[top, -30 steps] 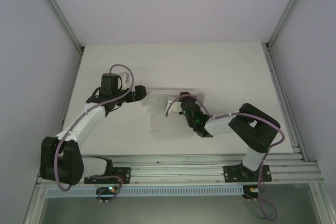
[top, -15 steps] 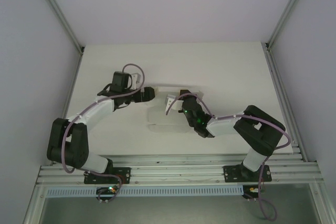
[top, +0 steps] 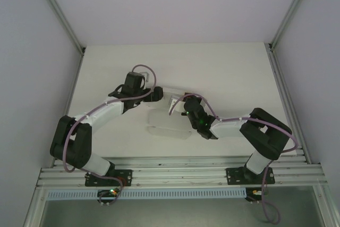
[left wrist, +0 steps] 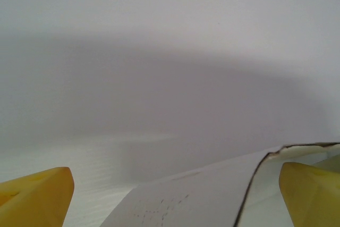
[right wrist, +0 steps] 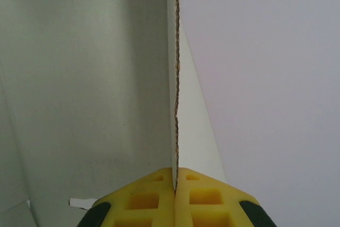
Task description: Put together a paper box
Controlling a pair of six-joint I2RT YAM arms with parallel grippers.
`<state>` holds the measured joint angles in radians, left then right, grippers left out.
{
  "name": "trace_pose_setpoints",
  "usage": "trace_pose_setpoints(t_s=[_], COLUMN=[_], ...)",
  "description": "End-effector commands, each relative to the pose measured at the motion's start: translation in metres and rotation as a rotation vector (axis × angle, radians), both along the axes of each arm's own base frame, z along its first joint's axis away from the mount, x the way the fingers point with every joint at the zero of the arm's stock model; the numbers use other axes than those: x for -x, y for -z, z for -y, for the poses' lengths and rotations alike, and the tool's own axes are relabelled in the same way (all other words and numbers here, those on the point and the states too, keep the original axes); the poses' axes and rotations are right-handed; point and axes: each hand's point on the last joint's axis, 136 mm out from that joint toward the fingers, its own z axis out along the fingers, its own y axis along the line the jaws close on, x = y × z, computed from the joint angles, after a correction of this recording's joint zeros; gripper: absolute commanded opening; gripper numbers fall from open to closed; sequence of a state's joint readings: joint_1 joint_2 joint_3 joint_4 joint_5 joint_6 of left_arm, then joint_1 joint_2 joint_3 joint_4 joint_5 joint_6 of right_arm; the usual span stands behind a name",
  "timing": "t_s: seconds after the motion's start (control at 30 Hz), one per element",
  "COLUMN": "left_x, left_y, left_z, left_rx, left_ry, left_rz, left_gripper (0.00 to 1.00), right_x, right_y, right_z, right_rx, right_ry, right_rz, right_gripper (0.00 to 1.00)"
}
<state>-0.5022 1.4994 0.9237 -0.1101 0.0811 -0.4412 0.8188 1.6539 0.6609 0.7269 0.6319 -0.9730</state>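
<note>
The right gripper (right wrist: pixel 175 176) is clamping the paper box (right wrist: pixel 95 78) wall, likely steadying it, while the left gripper (left wrist: pixel 175 187), fingers parted, is straddling another flap.

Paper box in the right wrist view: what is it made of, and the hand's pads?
The paper box looks like thin white card with a matte face. Its cut edge shows brown and wavy, so it is possibly fine corrugated board. The right hand pinches that edge. Its pads look like yellow moulded rubber or plastic, matte, with square recesses.
</note>
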Motion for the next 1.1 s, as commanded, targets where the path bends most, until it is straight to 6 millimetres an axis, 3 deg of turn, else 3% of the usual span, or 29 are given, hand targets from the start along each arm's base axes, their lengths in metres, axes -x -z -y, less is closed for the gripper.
trace_pose_setpoints(t_s=[0.0, 0.2, 0.43, 0.73, 0.83, 0.93, 1.07], left_x=[-0.016, -0.012, 0.011, 0.038, 0.042, 0.036, 0.022], left_y=[-0.017, -0.024, -0.032, -0.024, -0.016, -0.007, -0.001], left_z=[0.005, 0.007, -0.007, -0.035, -0.036, -0.041, -0.035], left_rx=[0.006, 0.055, -0.012, 0.221, 0.231, 0.206, 0.222], left_ry=[-0.099, -0.11, -0.013, 0.006, 0.018, -0.02, -0.02], left_rz=[0.088, 0.108, 0.142, 0.096, 0.088, 0.076, 0.091], left_gripper=[1.0, 1.0, 1.0, 1.0, 0.89, 0.68, 0.63], right_x=[0.002, 0.0, -0.01, -0.017, -0.019, -0.019, -0.018], right_y=[-0.02, -0.021, -0.019, -0.028, -0.03, -0.029, -0.026], right_z=[-0.021, -0.015, 0.008, 0.017, 0.016, 0.015, 0.014], right_rx=[-0.107, -0.133, -0.121, -0.159, -0.166, -0.177, -0.184], right_ry=[-0.037, 0.001, 0.089, 0.141, 0.146, 0.144, 0.147], right_rz=[0.011, 0.013, 0.018, -0.002, -0.004, -0.017, -0.033], right_gripper=[0.0, 0.0, 0.0, 0.0, 0.0, 0.0, 0.0])
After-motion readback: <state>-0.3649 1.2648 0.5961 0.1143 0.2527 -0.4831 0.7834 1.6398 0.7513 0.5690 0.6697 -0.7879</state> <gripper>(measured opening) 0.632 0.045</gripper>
